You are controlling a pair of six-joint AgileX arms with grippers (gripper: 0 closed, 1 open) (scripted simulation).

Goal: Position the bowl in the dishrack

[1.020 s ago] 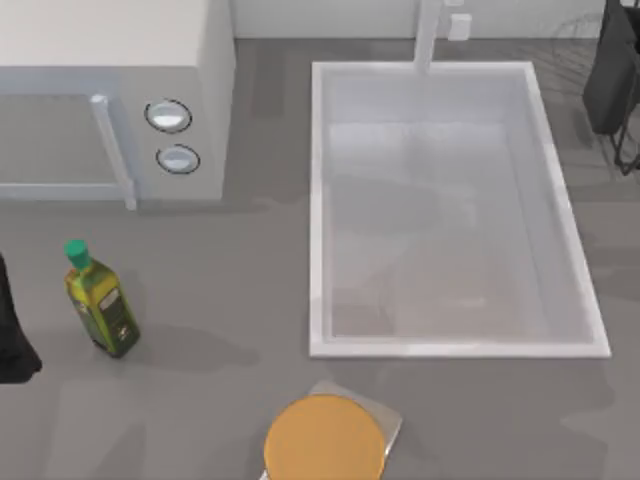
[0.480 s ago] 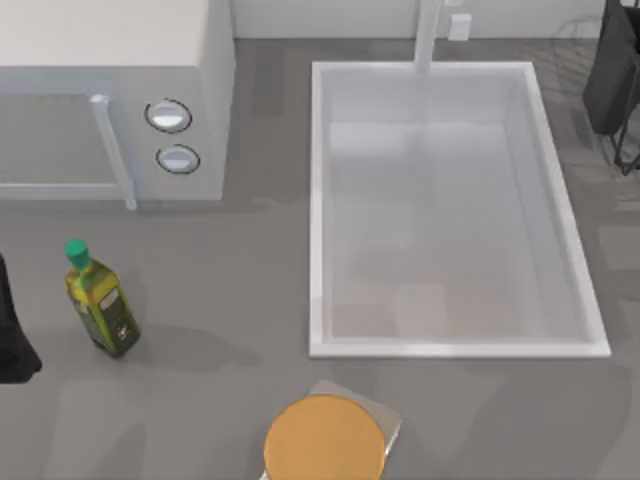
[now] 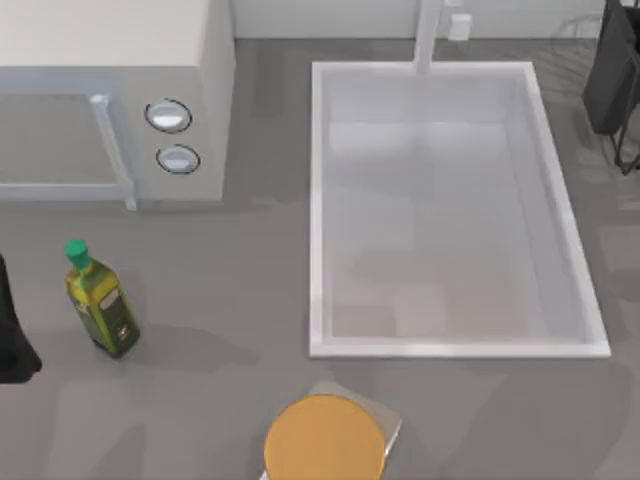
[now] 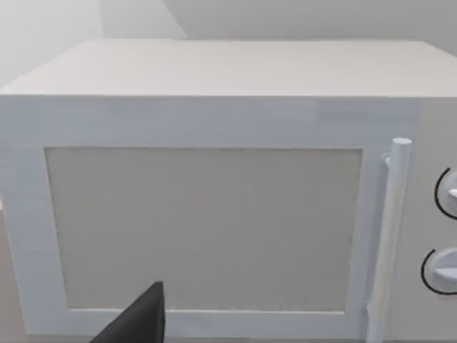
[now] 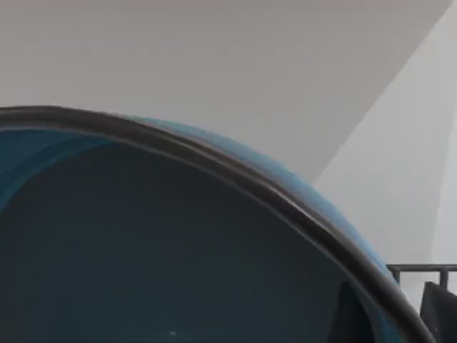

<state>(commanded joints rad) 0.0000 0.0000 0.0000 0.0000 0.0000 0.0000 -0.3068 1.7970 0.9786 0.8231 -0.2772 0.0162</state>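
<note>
Teal-blue with a dark rim, the bowl [image 5: 178, 250] sits close up in the right wrist view, with dark dishrack [image 5: 428, 286] bars just past its edge. From above, the dishrack [image 3: 612, 75] stands at the table's far right corner, beside the white sink [image 3: 450, 345]. The left arm [image 3: 12, 330] rests at the left edge, near the oil bottle [image 3: 100, 300] and microwave [image 3: 110, 100]. I cannot tell how open either gripper's fingers are.

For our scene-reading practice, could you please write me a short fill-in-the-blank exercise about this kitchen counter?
1. The oil bottle has a ____ cap.
2. The flat disc at the counter's near edge is ____ in colour.
3. The microwave has ____ round knobs beside its door handle.
4. The right wrist view is close against the inside of the blue ____.

Missing words: green; orange; two; bowl
</note>
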